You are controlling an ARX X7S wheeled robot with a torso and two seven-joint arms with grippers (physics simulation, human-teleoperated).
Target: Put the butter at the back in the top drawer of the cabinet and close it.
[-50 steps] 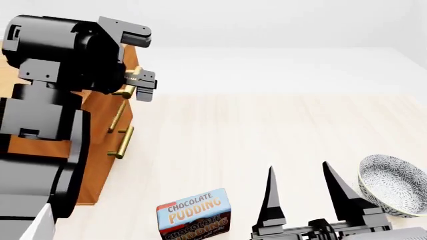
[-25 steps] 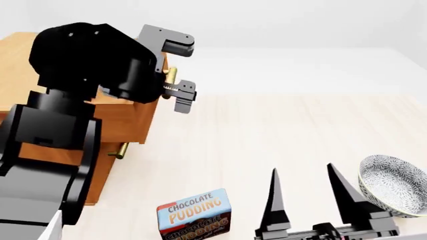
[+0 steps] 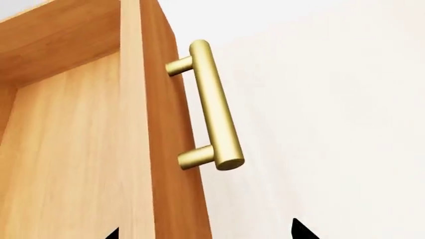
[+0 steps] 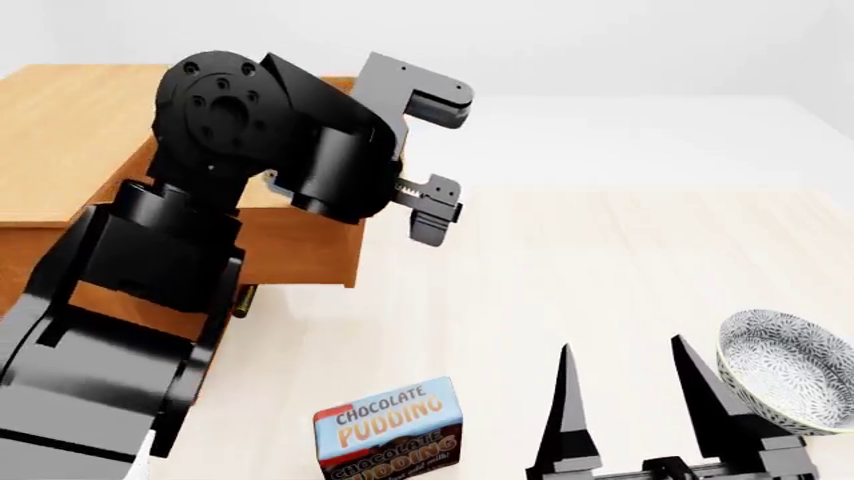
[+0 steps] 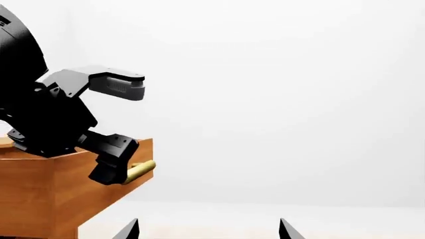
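Head view, left to right: the honey-coloured wooden cabinet fills the left edge, its flat top showing a fine straight grain; the top drawer stands pulled out from it, its front panel facing the pale plank floor. The matte black left arm crosses in front of the cabinet, and the left gripper spreads its two blocky grey fingers wide, one above and one below the drawer front's upper edge, gripping nothing. A brass handle end of a lower drawer shows beneath the arm. Lower centre stands the chocolate pudding box, an angular brown-and-blue carton with orange and white lettering. To its right the right gripper points two tapered black blades upward, set apart and empty. At the far right sits a ceramic bowl with a dense black-and-white pattern. The left wrist view shows the drawer's bar handle, a smooth brass cylinder on two short posts, and the plain wood interior, in which no contents are visible. The right wrist view alone shows the handle lying between the left fingers without evident contact. The butter appears in none of the views.
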